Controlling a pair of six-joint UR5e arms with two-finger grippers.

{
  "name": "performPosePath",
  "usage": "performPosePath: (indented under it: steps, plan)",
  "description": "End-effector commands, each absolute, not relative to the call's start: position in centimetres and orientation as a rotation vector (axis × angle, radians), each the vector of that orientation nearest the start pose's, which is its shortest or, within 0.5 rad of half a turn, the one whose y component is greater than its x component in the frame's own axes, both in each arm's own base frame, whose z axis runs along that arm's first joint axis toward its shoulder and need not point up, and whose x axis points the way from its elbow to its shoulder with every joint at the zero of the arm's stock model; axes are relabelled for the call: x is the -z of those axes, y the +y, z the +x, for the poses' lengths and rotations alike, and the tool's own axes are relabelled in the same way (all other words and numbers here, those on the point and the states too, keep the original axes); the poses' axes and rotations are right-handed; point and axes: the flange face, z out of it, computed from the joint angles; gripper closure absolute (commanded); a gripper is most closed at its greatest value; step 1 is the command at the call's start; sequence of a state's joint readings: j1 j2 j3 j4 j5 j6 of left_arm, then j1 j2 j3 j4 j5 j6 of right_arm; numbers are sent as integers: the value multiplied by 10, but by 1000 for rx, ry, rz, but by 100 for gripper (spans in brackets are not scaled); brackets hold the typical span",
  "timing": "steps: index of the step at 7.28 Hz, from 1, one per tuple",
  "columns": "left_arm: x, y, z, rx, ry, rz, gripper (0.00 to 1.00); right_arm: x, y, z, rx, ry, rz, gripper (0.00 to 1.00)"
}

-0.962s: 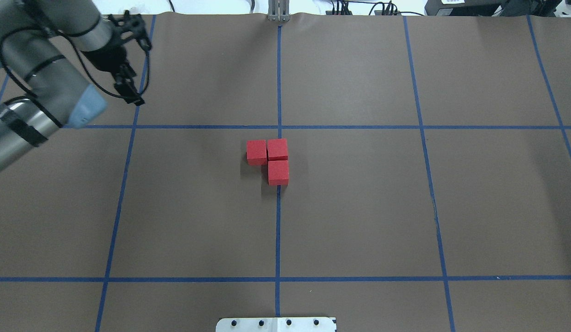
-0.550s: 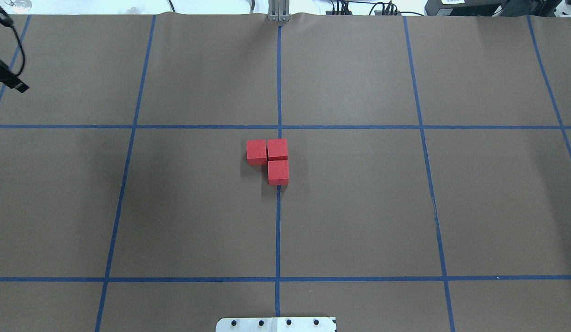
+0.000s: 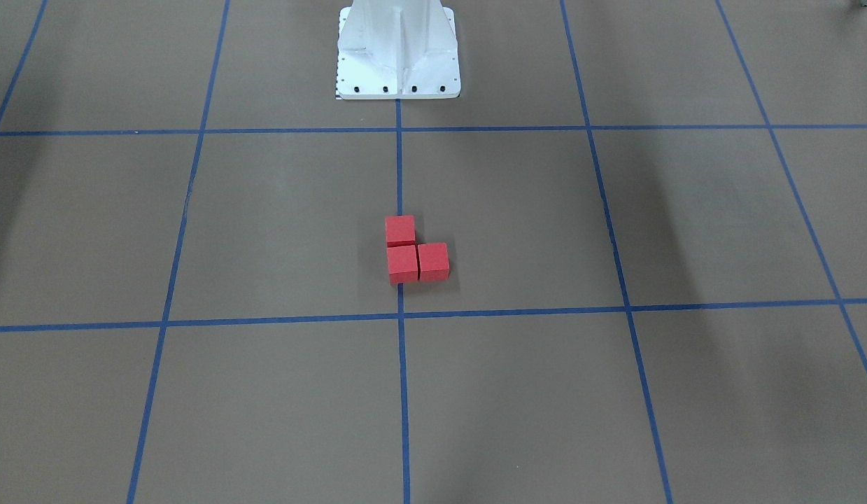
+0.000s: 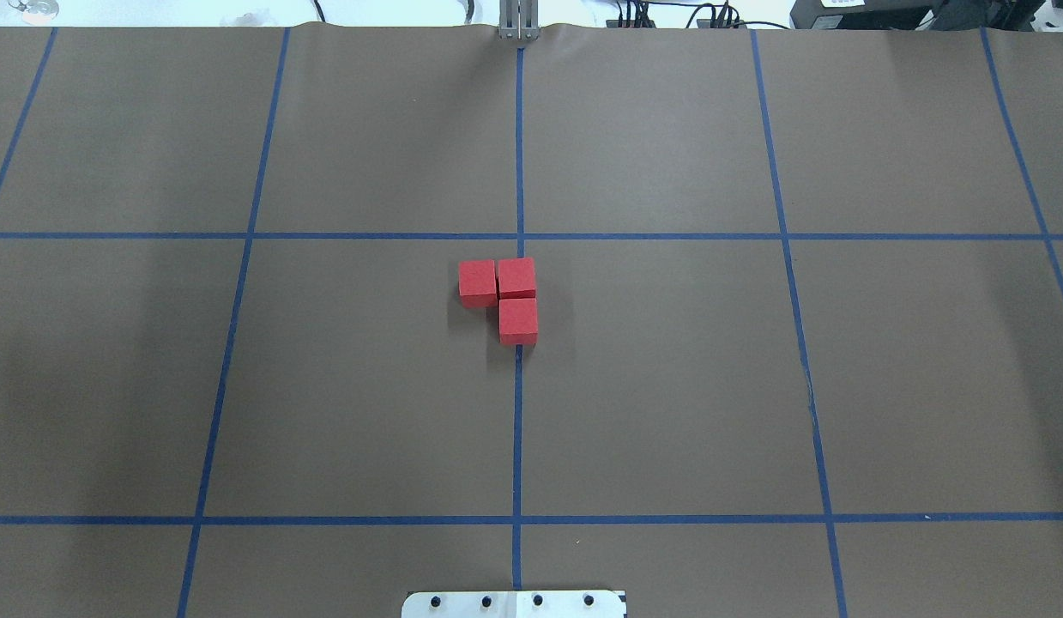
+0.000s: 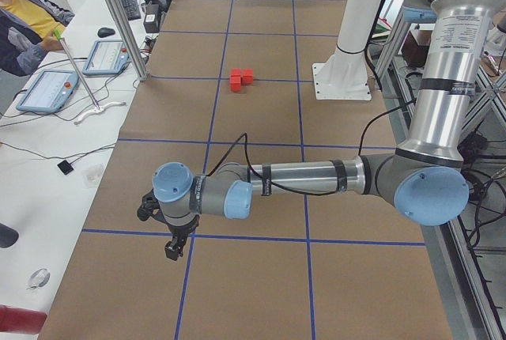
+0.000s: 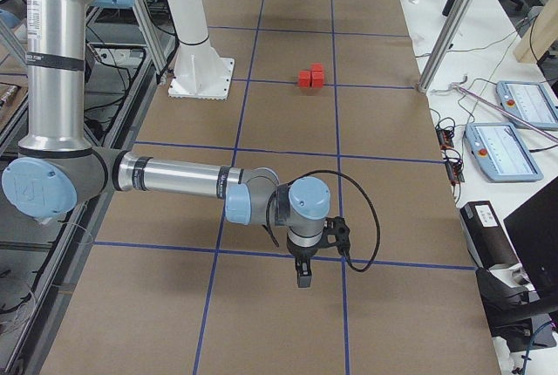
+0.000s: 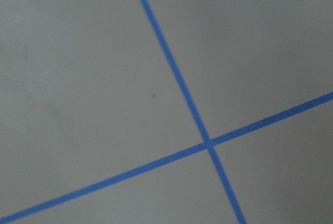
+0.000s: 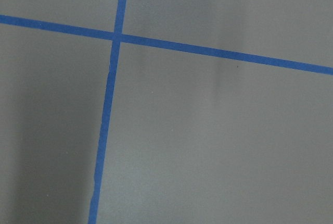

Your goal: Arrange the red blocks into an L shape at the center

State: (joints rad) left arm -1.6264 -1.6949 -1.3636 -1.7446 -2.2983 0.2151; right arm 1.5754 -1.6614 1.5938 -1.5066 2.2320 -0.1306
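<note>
Brown worktop [image 4: 668, 412] marked with a blue tape grid [image 4: 780, 236]. Left arm [image 5: 300, 178] and right arm [image 6: 174, 179] extend low over opposite ends. Three red blocks [image 4: 516, 279] sit touching in an L at the center [image 4: 582, 360], two of them on the middle line. Left gripper [image 5: 172, 249] and right gripper [image 6: 302, 279]: fingers too small to tell if spread or closed.

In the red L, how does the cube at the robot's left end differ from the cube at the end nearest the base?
The left-end cube lies beside the blue tape line; the near-end cube sits on it. The left-end cube is roughly level with the corner cube; the near-end cube is closer to the base plate. Both look the same red and size, lie flat and adjoin only the corner cube.
</note>
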Motion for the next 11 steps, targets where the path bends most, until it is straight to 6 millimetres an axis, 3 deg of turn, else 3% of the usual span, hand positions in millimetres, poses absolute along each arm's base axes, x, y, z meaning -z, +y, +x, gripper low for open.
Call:
performPosePath:
  steps: [1, 2, 3, 5, 11]
  plan:
    - [-661, -540, -104, -47, 720, 140, 0, -690, -452, 74, 119, -660, 43, 0]
    - [-649, -542, -94, 0, 726, 131, 0, -691, -452, 74, 119, -660, 41, 0]
    - [-652, -542, -74, -35, 730, 119, 0, -689, -453, 74, 120, -660, 46, 0]
    - [-663, -532, -60, -66, 730, 97, 0, -690, -453, 74, 118, -662, 44, 0]
    - [-649, -532, -46, -117, 730, 136, 0, -685, -456, 74, 118, -661, 50, 0]
